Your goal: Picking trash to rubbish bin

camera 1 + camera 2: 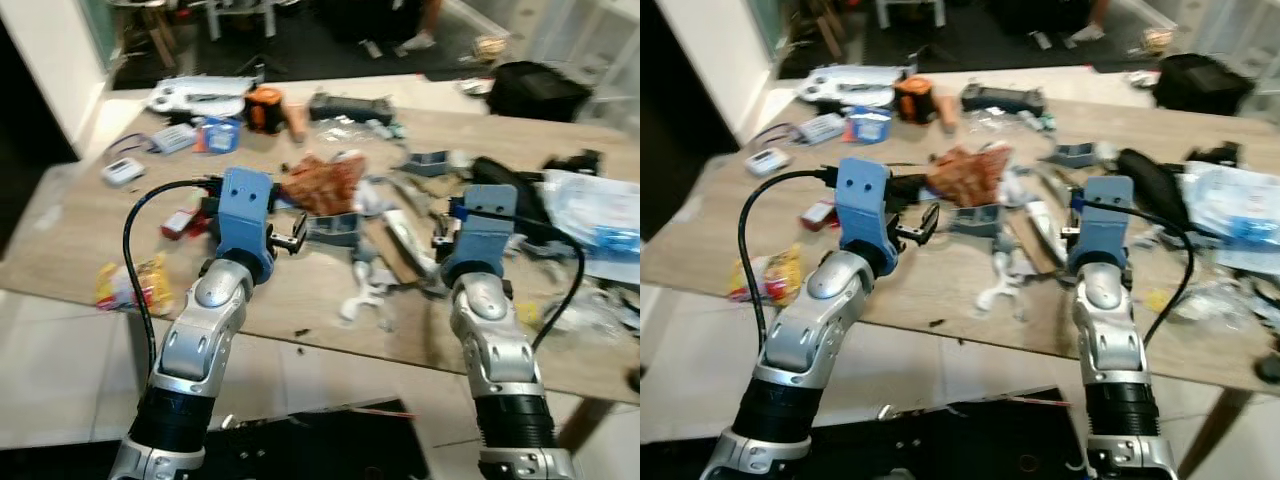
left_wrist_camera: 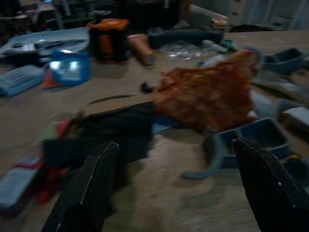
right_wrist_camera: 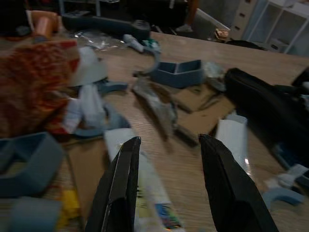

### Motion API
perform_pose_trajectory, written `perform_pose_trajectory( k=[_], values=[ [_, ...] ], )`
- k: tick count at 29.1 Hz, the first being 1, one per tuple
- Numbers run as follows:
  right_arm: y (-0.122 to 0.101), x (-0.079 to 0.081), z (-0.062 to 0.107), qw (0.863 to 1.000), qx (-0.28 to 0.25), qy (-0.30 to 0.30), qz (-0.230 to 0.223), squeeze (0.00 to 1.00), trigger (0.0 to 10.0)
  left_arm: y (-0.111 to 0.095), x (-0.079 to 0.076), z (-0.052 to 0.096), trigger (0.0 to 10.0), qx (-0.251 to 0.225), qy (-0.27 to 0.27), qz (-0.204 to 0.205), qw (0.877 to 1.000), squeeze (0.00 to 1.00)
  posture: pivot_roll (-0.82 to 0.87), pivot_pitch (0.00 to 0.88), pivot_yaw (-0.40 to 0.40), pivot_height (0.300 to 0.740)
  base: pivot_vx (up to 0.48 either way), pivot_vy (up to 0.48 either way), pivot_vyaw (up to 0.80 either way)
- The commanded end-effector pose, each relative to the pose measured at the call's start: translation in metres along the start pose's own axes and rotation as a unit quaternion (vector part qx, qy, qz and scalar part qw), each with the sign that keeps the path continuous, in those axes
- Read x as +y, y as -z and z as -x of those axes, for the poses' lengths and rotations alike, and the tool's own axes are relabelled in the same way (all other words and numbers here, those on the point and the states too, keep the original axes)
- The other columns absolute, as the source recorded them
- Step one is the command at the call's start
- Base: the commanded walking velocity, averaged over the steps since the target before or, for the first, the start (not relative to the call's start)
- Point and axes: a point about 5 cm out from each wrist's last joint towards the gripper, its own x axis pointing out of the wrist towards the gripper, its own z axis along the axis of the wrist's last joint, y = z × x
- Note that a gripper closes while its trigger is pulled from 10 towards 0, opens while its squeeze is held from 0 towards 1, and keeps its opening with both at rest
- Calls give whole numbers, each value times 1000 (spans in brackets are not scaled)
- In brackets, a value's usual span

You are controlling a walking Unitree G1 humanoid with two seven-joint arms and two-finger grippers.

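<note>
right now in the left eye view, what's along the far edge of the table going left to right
white device → blue tub → orange-and-black canister → long dark gadget → black bag

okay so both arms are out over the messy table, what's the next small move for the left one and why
Probably ease the left end effector forward and down toward the crumpled red-orange wrapper. Its fingers are spread wide and hold nothing, and the wrapper lies on the table just ahead of them, so it looks like the nearest trash to grasp.
</note>
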Motion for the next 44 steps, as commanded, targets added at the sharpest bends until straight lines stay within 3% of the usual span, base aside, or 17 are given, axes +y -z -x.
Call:
perform_pose_trajectory(
  k=[1,13,34,36,39,44],
  values=[
    [4,-6,1,1000,12,9,1,0,10000,3,-1,2,10000,8,7,-4,1000,0,-4,141,20,740,0,0,0],
    [6,-6,1,1000,19,8,2,0,10000,5,-6,2,10000,19,22,-27,999,0,-4,141,20,740,0,-80,0],
    [5,-3,-4,999,28,-21,-3,0,10000,11,-7,3,10000,40,25,-17,999,0,-7,152,11,740,0,-69,0],
    [5,-3,-4,999,30,-23,-3,0,10000,11,-8,3,10000,45,33,-36,998,0,-7,152,11,740,0,0,0],
    [5,-3,-4,999,32,-24,-3,0,10000,12,-9,3,10000,50,39,-55,996,0,-7,152,11,740,0,-480,0],
    [5,-3,-4,999,33,-24,-4,0,10000,15,-7,2,10000,57,24,-44,997,0,-6,154,12,740,0,-384,0]
  ],
)
